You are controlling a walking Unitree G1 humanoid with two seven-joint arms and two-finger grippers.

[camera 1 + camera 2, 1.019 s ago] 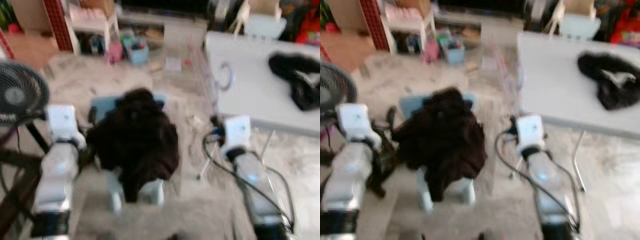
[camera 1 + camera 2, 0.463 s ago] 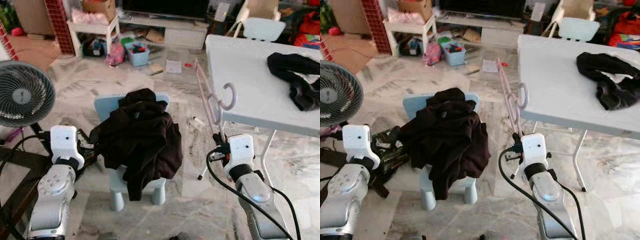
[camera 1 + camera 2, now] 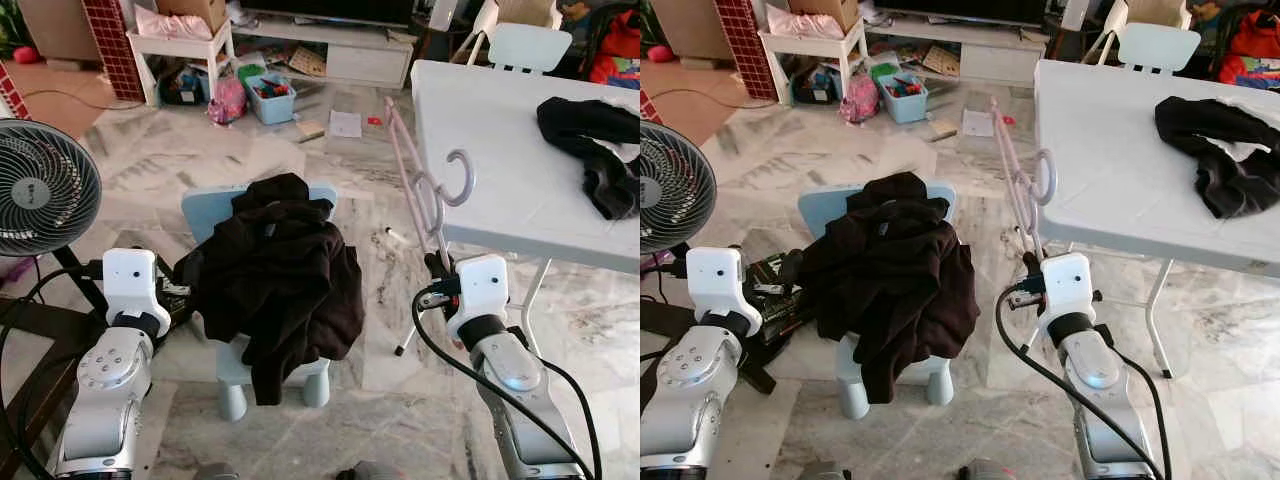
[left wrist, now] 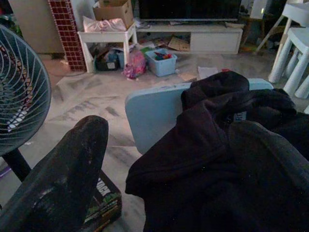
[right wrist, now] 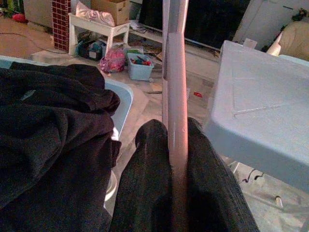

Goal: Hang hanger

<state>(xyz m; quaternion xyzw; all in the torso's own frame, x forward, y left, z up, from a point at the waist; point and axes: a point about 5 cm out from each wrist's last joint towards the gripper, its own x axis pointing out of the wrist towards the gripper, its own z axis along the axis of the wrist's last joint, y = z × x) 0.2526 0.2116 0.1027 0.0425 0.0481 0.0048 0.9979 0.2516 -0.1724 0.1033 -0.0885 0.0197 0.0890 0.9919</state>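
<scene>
My right gripper (image 5: 176, 169) is shut on the shaft of a pale pink hanger (image 3: 428, 200), which stands upright beside the white table's near corner with its hook (image 3: 458, 178) at the top. A dark brown garment (image 3: 285, 275) lies heaped over a small light blue chair (image 3: 210, 205) between my arms. My left gripper (image 4: 164, 193) is open at the garment's left side, its two black fingers (image 4: 63, 179) spread apart with the cloth just ahead of them.
A white folding table (image 3: 500, 170) at the right carries black clothes (image 3: 595, 140). A floor fan (image 3: 45, 185) stands at the left, with a green box (image 3: 775, 290) on the floor near it. Toy bins (image 3: 270, 100), a low shelf and a white chair (image 3: 530, 45) stand at the back.
The blurred picture has turned sharp as the camera settled, and the view shifted slightly. The right gripper still holds the hanger upright; the garment and chair have not moved.
</scene>
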